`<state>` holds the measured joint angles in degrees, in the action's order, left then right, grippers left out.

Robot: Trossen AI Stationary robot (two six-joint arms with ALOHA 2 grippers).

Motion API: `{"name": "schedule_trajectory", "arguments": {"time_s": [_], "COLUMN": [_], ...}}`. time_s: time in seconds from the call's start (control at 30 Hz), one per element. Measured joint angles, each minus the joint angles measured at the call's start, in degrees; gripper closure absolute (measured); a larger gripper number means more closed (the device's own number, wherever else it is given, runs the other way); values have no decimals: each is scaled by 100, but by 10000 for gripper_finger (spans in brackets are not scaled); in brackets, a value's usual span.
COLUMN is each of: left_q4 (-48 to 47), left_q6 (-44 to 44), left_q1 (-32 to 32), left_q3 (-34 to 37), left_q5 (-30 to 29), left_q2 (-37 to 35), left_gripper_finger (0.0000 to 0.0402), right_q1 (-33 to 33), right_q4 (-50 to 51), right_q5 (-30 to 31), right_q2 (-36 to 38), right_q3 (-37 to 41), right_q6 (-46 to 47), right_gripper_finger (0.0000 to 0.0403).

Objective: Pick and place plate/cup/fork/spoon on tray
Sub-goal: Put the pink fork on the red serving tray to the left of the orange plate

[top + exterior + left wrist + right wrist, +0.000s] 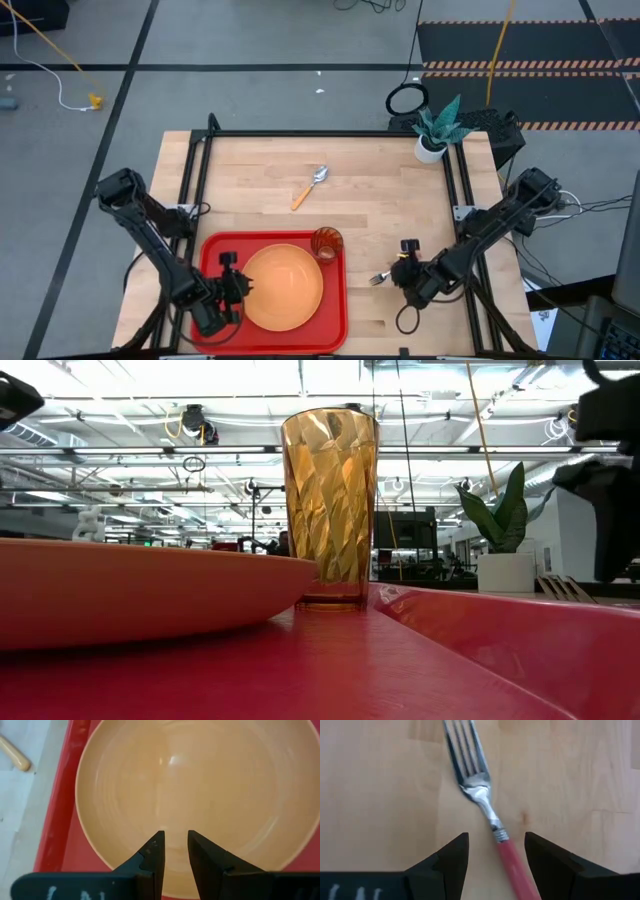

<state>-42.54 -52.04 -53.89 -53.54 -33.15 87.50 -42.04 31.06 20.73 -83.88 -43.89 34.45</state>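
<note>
The red tray (215,262) lies at the table's near edge. The orange plate (283,288) lies flat in it, and the amber cup (327,243) stands upright in its far right corner. My left gripper (175,840) hovers open, its fingers a little apart, over the plate's left rim (95,845). The fork (480,795) lies flat on the wood right of the tray. My right gripper (496,845) is open, slanting down, with one finger on either side of the fork's pink-red handle (512,857), not touching it. The spoon (310,187) lies on the table beyond the tray.
A white pot with a green plant (435,135) stands at the table's far right corner. Black frame rails (195,170) run along the table's left, far and right sides. Bare wood (400,200) shows between the spoon, the tray and the fork.
</note>
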Motion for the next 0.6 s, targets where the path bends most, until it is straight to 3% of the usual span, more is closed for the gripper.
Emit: {"name": "schedule_trajectory", "arguments": {"time_s": [0.27, 0.6], "left_q4": [124, 325], "left_q6": [304, 590], "left_q1": [195, 332], "left_q3": [0, 2], "left_q5": [-2, -2], "left_q2": [0, 0], "left_gripper_finger": [314, 314], "right_q1": [347, 583], "right_q4": [-738, -983], "right_q5": [-425, -868], "right_q2": [19, 22], "right_q3": [530, 742], "right_q6": [-310, -653], "right_gripper_finger": [225, 335]}}
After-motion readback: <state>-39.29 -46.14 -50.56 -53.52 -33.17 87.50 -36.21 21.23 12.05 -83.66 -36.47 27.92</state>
